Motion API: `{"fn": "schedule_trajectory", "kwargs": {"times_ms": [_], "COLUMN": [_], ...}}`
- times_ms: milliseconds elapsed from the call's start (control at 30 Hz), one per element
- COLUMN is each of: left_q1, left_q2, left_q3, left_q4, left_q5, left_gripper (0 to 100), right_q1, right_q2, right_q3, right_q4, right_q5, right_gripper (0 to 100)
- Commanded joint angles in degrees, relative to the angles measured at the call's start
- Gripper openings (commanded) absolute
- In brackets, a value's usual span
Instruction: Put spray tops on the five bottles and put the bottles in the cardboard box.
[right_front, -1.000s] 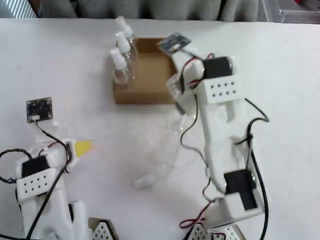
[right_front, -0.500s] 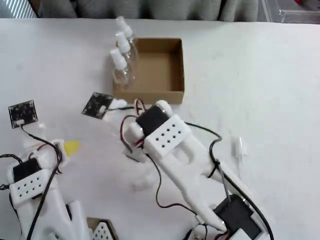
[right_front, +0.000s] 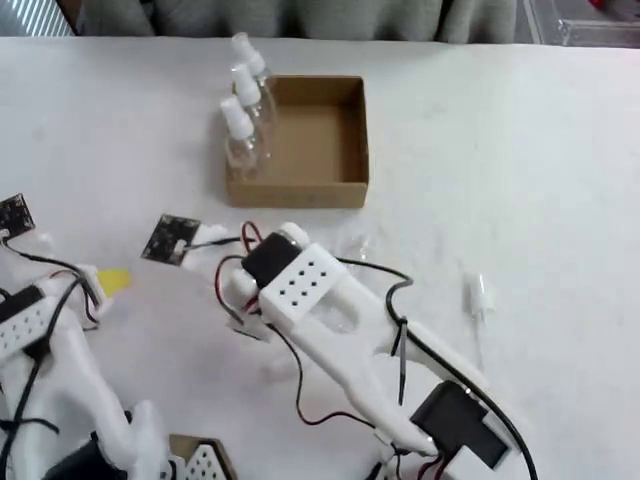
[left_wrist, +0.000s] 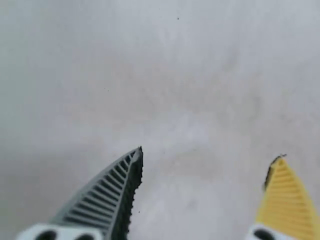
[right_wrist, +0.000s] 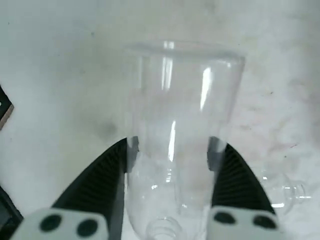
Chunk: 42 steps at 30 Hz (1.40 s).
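At twelve o'clock on the white bench (right_front: 520, 150), a brown open-topped cardboard box (right_front: 296, 192). Along its nine o'clock wall, three clear bottles with white spray tops (right_front: 243, 115), upright in a close row, seemingly inside the box and hard against that wall.

Stretched in from five o'clock to the middle of the bench, the white right arm (right_front: 350, 340), its head low over the surface at about seven o'clock of the box and apart from it. Right claw (right_wrist: 172, 145) closed on a clear plastic bottle (right_wrist: 182, 100) with no top. Black fingers (right_wrist: 100, 185) pressed one to each side of the bottle's body, open neck toward the wrist camera, flat base away from it. Cannot tell whether resting on the bench or held just above it. Just beside, the neck of a second clear topless bottle (right_wrist: 286, 190), lying on its side on the bench.

At three o'clock, well apart from the box but close by the right arm, a loose white spray top (right_front: 478, 294) with its thin tube, lying flat.

At eight o'clock, the white left arm (right_front: 60, 380). Left claw (left_wrist: 210, 153) spread wide, with one grey toothed finger (left_wrist: 117, 190) and one yellow finger (left_wrist: 285, 195), bare bench between and beneath them.

Near the right arm's head, at its nine o'clock, a small black circuit board (right_front: 170, 238) on thin wires.
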Motion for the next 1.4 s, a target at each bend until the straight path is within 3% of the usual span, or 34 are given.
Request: {"fn": "schedule_trajectory", "kwargs": {"times_ms": [0,433,600,767,933,1133,1233,1367], "left_q1": [-0.57,-0.57,-0.57,-0.22,3.03,10.33,15.52,25.80], "left_q2": [3.30,3.56,3.38,3.21,0.75,-6.64,-9.63,-12.53], "left_q3": [-5.01,-4.92,-4.92,-5.45,-7.65,-11.16,-13.45,-14.86], "left_q4": [-1.58,-1.67,-1.58,-1.58,1.49,8.35,11.08,15.30], "left_q5": [0.88,0.88,0.88,0.88,0.70,0.26,-5.36,-18.20], "left_gripper": [37,37,37,37,37,37,37,37], "right_q1": [-0.13,1.80,5.93,17.10,33.45,53.32,61.49,70.73], "right_q2": [-1.27,-13.85,-21.05,-27.03,-29.67,-30.29,-30.11,-30.29], "right_q3": [-0.97,-1.58,-1.49,-1.23,-1.14,0.53,3.34,9.23], "right_q4": [-0.48,7.08,14.46,19.30,20.88,20.53,19.65,14.81], "right_q5": [-0.62,0.70,2.90,3.08,3.52,10.73,14.33,18.29], "right_gripper": [24.2,31.8,19.9,0.9,3.0,1.6,1.6,1.6]}}
